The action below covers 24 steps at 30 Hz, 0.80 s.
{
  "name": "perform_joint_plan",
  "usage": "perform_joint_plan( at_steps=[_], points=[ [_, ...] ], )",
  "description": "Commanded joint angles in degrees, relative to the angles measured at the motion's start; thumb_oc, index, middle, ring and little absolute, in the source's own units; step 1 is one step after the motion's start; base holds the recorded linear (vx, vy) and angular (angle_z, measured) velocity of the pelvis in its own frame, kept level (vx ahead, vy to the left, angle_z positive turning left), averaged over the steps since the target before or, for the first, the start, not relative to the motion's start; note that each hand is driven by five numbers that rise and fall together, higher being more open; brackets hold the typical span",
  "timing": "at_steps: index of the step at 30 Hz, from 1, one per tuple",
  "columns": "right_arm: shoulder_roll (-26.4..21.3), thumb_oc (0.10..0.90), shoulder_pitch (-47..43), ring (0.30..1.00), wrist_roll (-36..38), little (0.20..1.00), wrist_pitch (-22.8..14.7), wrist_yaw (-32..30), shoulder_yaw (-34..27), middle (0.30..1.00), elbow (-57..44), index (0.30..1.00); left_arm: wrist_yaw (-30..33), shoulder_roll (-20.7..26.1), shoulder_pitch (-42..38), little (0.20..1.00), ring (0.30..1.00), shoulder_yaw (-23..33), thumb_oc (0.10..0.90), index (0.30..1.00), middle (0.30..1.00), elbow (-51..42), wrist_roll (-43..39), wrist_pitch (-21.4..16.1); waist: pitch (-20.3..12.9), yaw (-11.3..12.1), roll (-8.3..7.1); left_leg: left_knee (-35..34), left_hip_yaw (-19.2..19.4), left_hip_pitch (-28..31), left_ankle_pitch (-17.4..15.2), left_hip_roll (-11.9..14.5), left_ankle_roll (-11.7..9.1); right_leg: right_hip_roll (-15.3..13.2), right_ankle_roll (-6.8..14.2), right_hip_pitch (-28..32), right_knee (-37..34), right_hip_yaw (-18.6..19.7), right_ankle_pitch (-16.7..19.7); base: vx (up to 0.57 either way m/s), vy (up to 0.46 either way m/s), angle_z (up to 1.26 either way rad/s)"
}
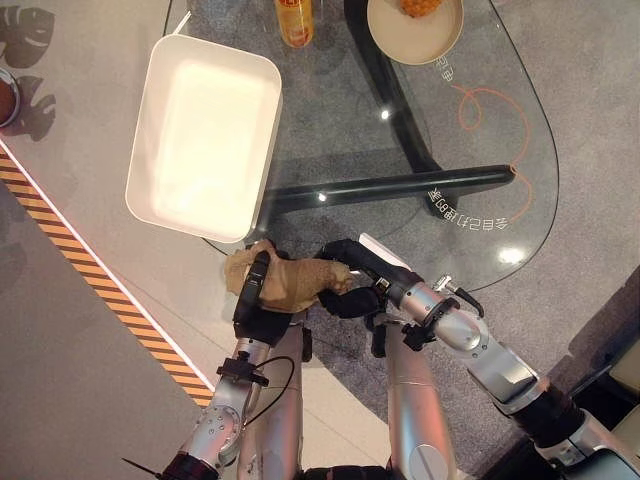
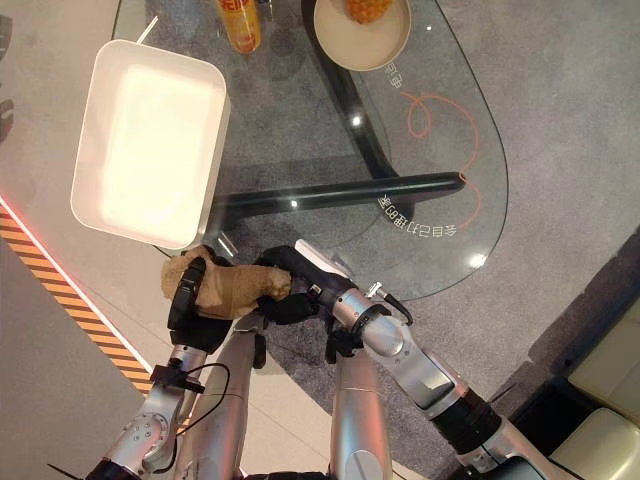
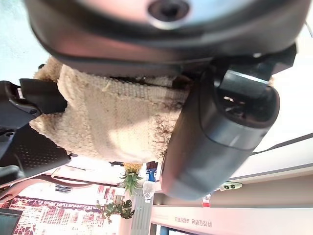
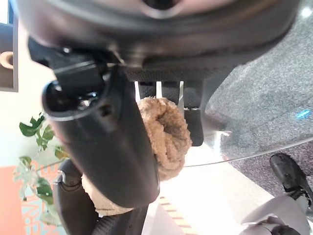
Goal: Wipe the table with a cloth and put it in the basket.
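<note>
So both hands are on the cloth right now, held just off the near edge of the glass desk, a bit below the near end of the white basket. The left hand has its fingers curled round the left side of the tan fuzzy wad, and the left wrist view shows the thumb clamped over it pretty firmly. The right hand is closed on the other end, and its own wrist view shows a roll of cloth pinched between thumb and fingers. My guess is this is either a handover or bunching it up before the drop (hard to say which from one moment). Either way, I'd let one hand take the whole load before the other lets go, otherwise a loose flap could snag on the basket rim. The basket sits partly hanging over the desk's left edge, so come in from above and release over its middle, not near the wall, and don't bump it. The orange bottle and the plate with fruit are at the far end, well apart from all this, so no worry there.
</note>
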Motion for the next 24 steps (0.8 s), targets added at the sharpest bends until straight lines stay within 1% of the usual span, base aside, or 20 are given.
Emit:
perform_joint_plan(
  at_steps=[1,5,8,10,11,13,15,16,17,18,19,20,21,22,23,24],
  points=[
    [-1.7,0.8,2.6,0.9,0.6,0.9,-1.5,-7.2,-5.3,0.9,-1.2,0.9,-10.6,-1.3,0.8,0.2,0.3,2.2,0.1,0.3,0.3,-12.5,1.0,0.7,-1.6,1.3,-0.72,3.7,7.3,0.8,-5.1,-2.2,5.1,4.3,-1.7,0.7,-9.1,-2.4,9.7,0.0,0.0,0.0],
    [-0.9,0.8,4.8,0.9,2.1,0.9,-4.5,-10.5,-9.0,0.9,-2.2,0.9,-10.9,-1.7,1.9,0.2,0.3,2.7,0.1,0.3,0.3,-12.6,1.0,0.4,-1.6,0.8,-0.72,3.7,7.5,0.9,-5.4,-2.0,5.2,4.5,-1.6,0.7,-8.9,-2.0,9.7,0.0,0.0,0.0],
    [-0.6,0.8,6.3,0.9,3.4,0.9,-5.7,-11.4,-10.9,0.9,-3.3,0.9,-10.2,-1.8,2.9,0.2,0.3,3.7,0.1,0.3,0.3,-12.7,2.4,0.1,-1.6,0.7,-0.88,3.5,7.7,1.1,-5.4,-1.9,5.3,4.7,-1.6,0.7,-8.9,-1.8,9.8,0.0,0.0,0.0],
    [-0.9,0.8,7.1,0.9,4.5,0.9,-6.2,-12.1,-11.9,0.9,-3.9,0.9,-8.6,-1.6,3.3,0.2,0.3,4.2,0.1,0.3,0.3,-12.8,6.5,-1.6,-1.6,0.5,-0.96,3.5,7.8,1.1,-5.5,-1.8,5.3,4.9,-1.6,0.6,-8.8,-1.7,9.7,0.04,0.005,-0.06],
    [-1.0,0.8,8.4,0.9,4.8,0.9,-6.4,-12.2,-12.2,0.9,-4.1,0.9,-7.3,-1.3,4.3,0.2,0.3,4.2,0.1,0.3,0.3,-13.1,9.6,-3.2,-1.6,0.7,-0.71,4.1,7.5,2.4,-7.6,-1.5,5.1,5.2,-1.2,1.9,-7.9,-1.5,7.9,0.07,0.014,-0.09],
    [-1.0,0.8,9.7,0.9,5.1,0.9,-6.7,-11.9,-13.4,0.9,-4.0,0.9,-4.9,-0.8,4.5,0.2,0.3,4.8,0.1,0.3,0.3,-13.3,13.8,-6.5,-1.6,0.6,-0.62,4.1,7.5,2.4,-7.4,-1.4,5.1,5.2,-1.2,1.8,-7.6,-1.6,7.7,0.05,0.003,-0.06],
    [-1.1,0.8,10.4,0.9,5.9,0.9,-6.4,-11.4,-14.1,0.9,-3.9,0.9,-3.3,-0.4,4.2,0.2,0.3,6.0,0.1,0.3,0.3,-13.8,17.1,-8.8,-1.6,0.7,-0.65,4.0,7.4,2.6,-7.4,-1.5,5.2,5.2,-1.2,2.0,-7.7,-1.5,7.6,0.0,0.0,0.0],
    [-1.3,0.8,11.1,0.9,6.3,0.9,-6.5,-10.6,-14.5,0.9,-3.4,0.9,-1.3,0.2,3.9,0.2,0.3,7.5,0.1,0.3,0.3,-14.4,22.1,-11.4,-1.6,0.8,-0.63,4.3,7.3,2.5,-7.5,-1.6,5.1,5.2,-1.2,2.0,-7.6,-1.5,7.5,0.0,0.0,0.0],
    [-1.4,0.8,11.2,0.9,6.4,0.9,-6.4,-10.4,-14.6,0.9,-3.3,0.9,-0.7,0.3,3.9,0.2,0.3,7.7,0.1,0.3,0.3,-14.5,23.2,-11.9,-1.6,0.8,-0.62,4.3,7.3,2.5,-7.6,-1.6,5.1,5.2,-1.2,2.0,-7.6,-1.5,7.4,0.0,0.0,0.0],
    [-1.4,0.8,11.6,0.9,6.6,0.9,-6.1,-9.7,-14.8,0.9,-3.3,0.9,1.1,1.1,3.6,0.2,0.3,8.3,0.1,0.3,0.3,-15.1,27.0,-14.0,-1.6,0.8,-0.51,4.3,7.2,2.4,-7.5,-1.6,5.2,5.2,-1.3,1.9,-7.6,-1.4,7.4,0.0,0.0,0.0],
    [-1.5,0.8,12.1,0.9,6.5,0.9,-5.1,-9.1,-14.8,0.9,-2.9,0.9,6.8,2.3,3.0,0.2,0.3,9.5,0.1,0.3,0.3,-15.9,34.3,-17.8,-1.6,0.9,-0.24,4.8,7.1,2.1,-7.5,-1.7,5.1,5.2,-1.4,1.6,-7.2,-1.4,7.2,0.03,0.031,0.0],
    [-1.6,0.8,12.1,0.9,6.4,0.9,-4.5,-8.8,-14.8,0.9,-2.7,0.9,9.1,2.9,2.7,0.2,0.3,10.1,0.1,0.3,0.3,-16.1,37.5,-19.6,-1.6,1.0,-0.08,4.9,7.0,2.0,-7.4,-1.8,5.0,5.2,-1.4,1.5,-7.0,-1.4,7.1,0.03,0.04,0.0],
    [-1.7,0.8,12.0,0.9,6.5,0.9,-4.1,-8.5,-14.8,0.9,-2.5,0.9,10.5,3.4,2.4,0.2,0.3,10.5,0.1,0.3,0.3,-16.2,38.7,-20.4,-1.6,1.0,0.03,4.9,7.0,2.0,-7.4,-1.8,5.0,5.2,-1.5,1.4,-6.9,-1.4,7.0,0.02,0.051,-0.01],
    [-1.8,0.8,11.9,0.9,6.8,0.9,-3.1,-8.1,-14.6,0.9,-2.3,0.9,13.6,3.9,1.8,0.2,0.3,11.3,0.1,0.3,0.3,-16.7,41.9,-21.3,-1.6,1.0,0.26,5.1,7.0,1.9,-7.3,-1.9,5.0,5.2,-1.6,1.2,-6.5,-1.3,6.8,0.03,0.093,-0.03],
    [-1.9,0.8,12.1,0.9,7.6,0.9,-2.2,-7.6,-14.3,0.9,-1.2,0.9,20.3,5.1,0.7,0.2,0.3,13.1,0.1,0.3,0.3,-17.2,47.9,-22.7,-1.6,1.1,0.75,5.4,6.9,1.7,-7.3,-2.0,4.8,5.1,-1.7,0.9,-5.9,-1.1,6.2,0.04,0.097,-0.06],
    [-1.8,0.8,12.1,0.9,7.8,0.9,-1.7,-7.3,-14.3,0.9,-0.8,0.9,21.8,5.7,0.1,0.2,0.3,13.5,0.1,0.3,0.3,-17.2,49.1,-23.5,-1.6,1.1,0.85,5.3,6.9,1.7,-7.3,-2.0,4.8,5.0,-1.7,0.8,-5.8,-1.1,6.0,0.04,0.098,-0.08]
  ],
)
